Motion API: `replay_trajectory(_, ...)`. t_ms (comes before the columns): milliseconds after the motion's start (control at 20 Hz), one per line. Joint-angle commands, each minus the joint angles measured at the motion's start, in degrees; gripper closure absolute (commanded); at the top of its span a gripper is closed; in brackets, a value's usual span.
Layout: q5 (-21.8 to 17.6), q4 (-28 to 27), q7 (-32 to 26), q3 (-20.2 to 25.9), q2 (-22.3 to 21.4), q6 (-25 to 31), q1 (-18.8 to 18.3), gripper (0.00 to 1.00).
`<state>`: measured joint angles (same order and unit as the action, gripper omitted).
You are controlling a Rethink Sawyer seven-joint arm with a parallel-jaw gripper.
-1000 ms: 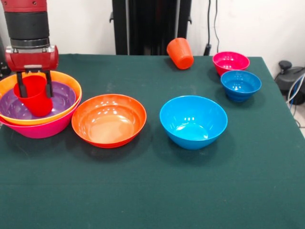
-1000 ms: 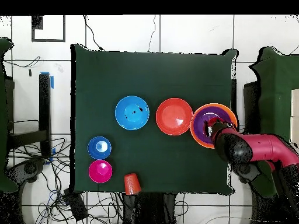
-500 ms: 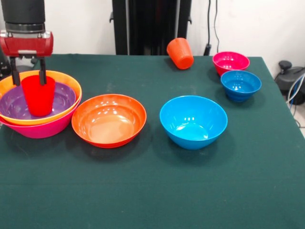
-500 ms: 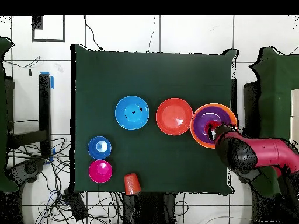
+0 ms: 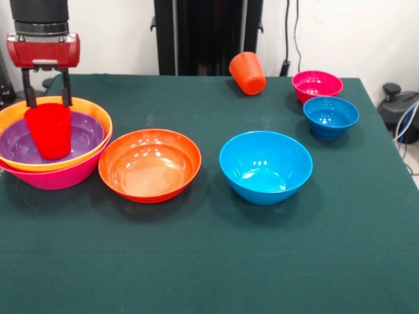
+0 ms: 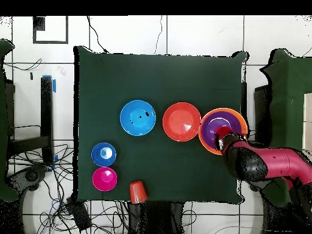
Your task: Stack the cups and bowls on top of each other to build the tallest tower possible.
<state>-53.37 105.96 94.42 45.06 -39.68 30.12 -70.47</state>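
The tower at the table's left is a big pink bowl (image 5: 60,178) holding a yellow-orange bowl (image 5: 99,116) and a purple bowl (image 5: 86,136). A red cup (image 5: 49,132) stands upright inside the purple bowl. My gripper (image 5: 46,98) hangs just above the cup's rim, open, with its fingers (image 5: 66,91) spread about the cup's width and holding nothing. From above, the arm (image 6: 262,164) covers part of the tower (image 6: 237,116), and the red cup (image 6: 222,131) shows at its tip. An orange cup (image 5: 247,72) lies on its side at the far edge.
A shallow red-orange bowl (image 5: 149,165) sits right of the tower, and a medium blue bowl (image 5: 265,167) further right. A small blue bowl (image 5: 330,116) and a small magenta bowl (image 5: 317,85) stand at the far right. The table's front half is bare green cloth.
The gripper has risen off the red cup. The cup went from tilted between the fingers to standing upright in the purple bowl. The other bowls have not moved.
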Motion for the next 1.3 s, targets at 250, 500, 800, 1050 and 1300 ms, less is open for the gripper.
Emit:
replay_trajectory(250, 2.16, 4.38, -3.06, -4.64, 1.12, 5.92, 3.04, 0.00)
replay_trajectory(500, 3.02, 6.20, -0.24, -6.32, 0.77, 4.60, 3.88, 0.00)
replay_trajectory(800, 4.21, 9.43, 3.48, -7.97, 1.11, 1.37, 4.25, 0.00)
replay_trajectory(1050, 8.31, 13.56, 3.49, -6.94, -4.31, 2.77, 3.62, 0.00)
replay_trajectory(1300, 11.03, 16.37, 3.68, -6.81, -5.58, 1.77, 3.16, 0.00)
